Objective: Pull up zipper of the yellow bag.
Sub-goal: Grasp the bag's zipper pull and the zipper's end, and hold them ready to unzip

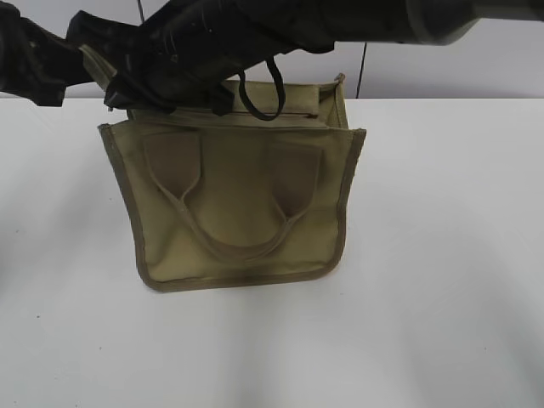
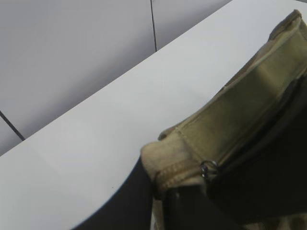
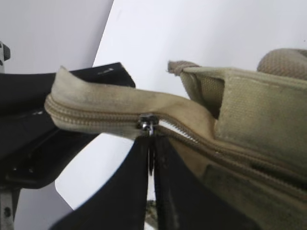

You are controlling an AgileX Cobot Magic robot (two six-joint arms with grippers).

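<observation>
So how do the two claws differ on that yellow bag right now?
The left claw clamps cloth at the corner of the yellow bag, while the right claw pinches the metal pull of the zipper. The left claw sits at the zipper's end, the right claw partway along it. Both are shut and hold the bag's zipper.

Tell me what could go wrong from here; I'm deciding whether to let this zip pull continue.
1. The right claw pinches only the small pull tab under the slider, so it may slip off.
2. The left claw holds just the zipper tape end; if that slips, the yellow bag could drag across the table.
</observation>
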